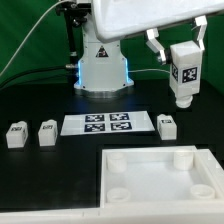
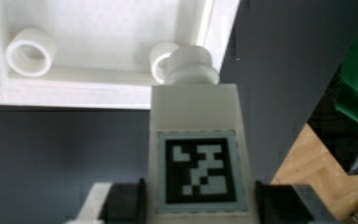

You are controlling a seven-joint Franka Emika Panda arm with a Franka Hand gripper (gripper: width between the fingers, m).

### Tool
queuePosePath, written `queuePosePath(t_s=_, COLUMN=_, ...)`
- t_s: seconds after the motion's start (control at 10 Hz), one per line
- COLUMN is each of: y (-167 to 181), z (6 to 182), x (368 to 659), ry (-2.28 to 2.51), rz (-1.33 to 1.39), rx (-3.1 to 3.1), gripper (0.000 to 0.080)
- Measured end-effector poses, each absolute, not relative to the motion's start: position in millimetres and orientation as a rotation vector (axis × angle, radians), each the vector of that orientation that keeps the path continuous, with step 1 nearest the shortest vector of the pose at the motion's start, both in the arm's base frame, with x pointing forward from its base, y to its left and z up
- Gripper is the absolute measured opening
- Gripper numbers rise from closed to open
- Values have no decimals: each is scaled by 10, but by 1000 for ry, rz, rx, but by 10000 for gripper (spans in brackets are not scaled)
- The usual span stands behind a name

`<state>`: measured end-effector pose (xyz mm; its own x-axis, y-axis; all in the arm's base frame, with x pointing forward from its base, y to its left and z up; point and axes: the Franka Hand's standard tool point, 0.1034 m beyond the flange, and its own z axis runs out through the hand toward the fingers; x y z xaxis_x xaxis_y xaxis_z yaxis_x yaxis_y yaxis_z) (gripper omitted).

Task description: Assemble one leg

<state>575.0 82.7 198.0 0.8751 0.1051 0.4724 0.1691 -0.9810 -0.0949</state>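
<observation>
My gripper [image 1: 183, 52] is clamped on the leg [image 1: 184, 78], holding it upright in the air above the black worktop [image 1: 60, 170], on the exterior view's right. Through the wrist view, its lower end hangs by a corner socket [image 2: 179, 60] of the white panel [image 1: 150, 188]. Spare legs [image 1: 47, 132] lie beside the marker board [image 1: 110, 124]. Wooden floor [image 2: 309, 170] shows past the worktop's edge.

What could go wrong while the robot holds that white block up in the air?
1. The leg hangs high, held only by the tool; if it slips, it falls onto the table.
2. It must meet a round socket on the panel; lined up badly, it may jam.
3. A spare leg lies near the panel and might get knocked.
</observation>
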Motion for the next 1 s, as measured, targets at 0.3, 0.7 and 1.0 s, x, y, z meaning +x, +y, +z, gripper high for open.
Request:
queuePosePath(t_s=0.3, y=696, z=1907, x=5724, ry=-222, rz=-891, rx=-2936, gripper=292)
queuePosePath(t_s=0.7, y=696, z=1907, x=5724, ry=-222, rz=-891, rx=-2936, gripper=292)
queuePosePath(t_s=1.0, y=696, z=1907, x=5724, ry=-222, rz=-891, rx=-2936, gripper=292)
